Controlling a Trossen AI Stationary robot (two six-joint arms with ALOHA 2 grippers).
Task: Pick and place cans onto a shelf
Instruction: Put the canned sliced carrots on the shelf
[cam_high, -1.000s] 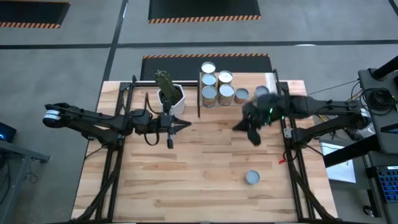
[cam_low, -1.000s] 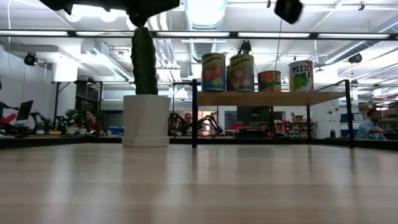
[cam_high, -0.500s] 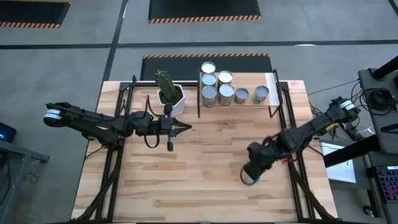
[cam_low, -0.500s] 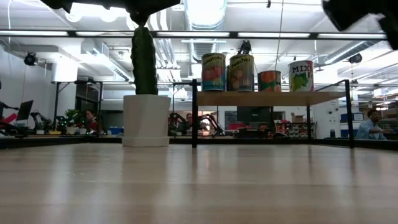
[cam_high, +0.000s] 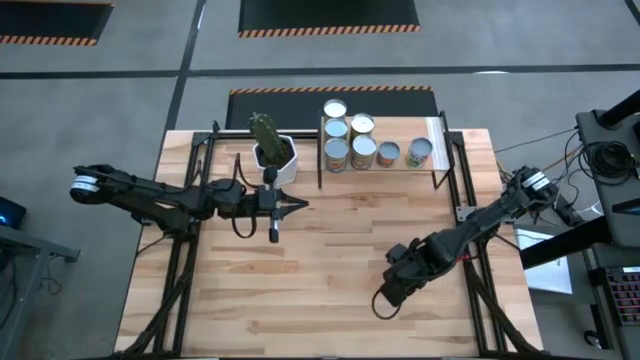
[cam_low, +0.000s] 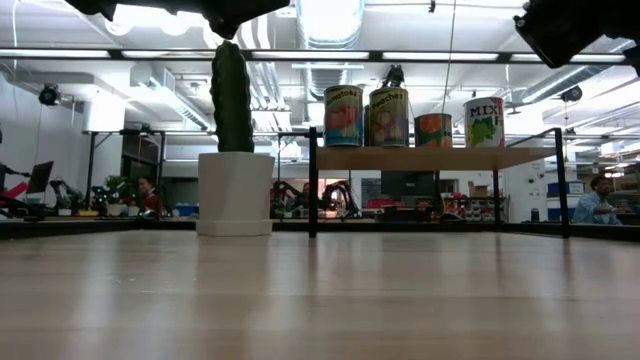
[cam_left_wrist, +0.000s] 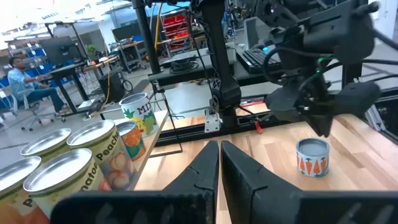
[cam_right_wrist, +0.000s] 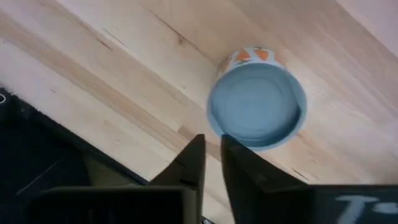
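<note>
One can with a silver top and an orange-printed label stands upright on the wooden tabletop near the front right; it also shows in the left wrist view. My right gripper hangs just above it with fingers shut, apart from it; in the high view my right gripper hides the can. Several cans stand on the shelf at the far edge. My left gripper is shut and empty at the table's middle left.
A white pot with a cactus stands left of the shelf. The shelf's black frame posts rise at its corners. Bare wooden tabletop lies between the lone can and the left arm.
My right gripper has swung from in front of the shelf toward the table's near edge and has come to hang over the lone can, which has stayed in place.
</note>
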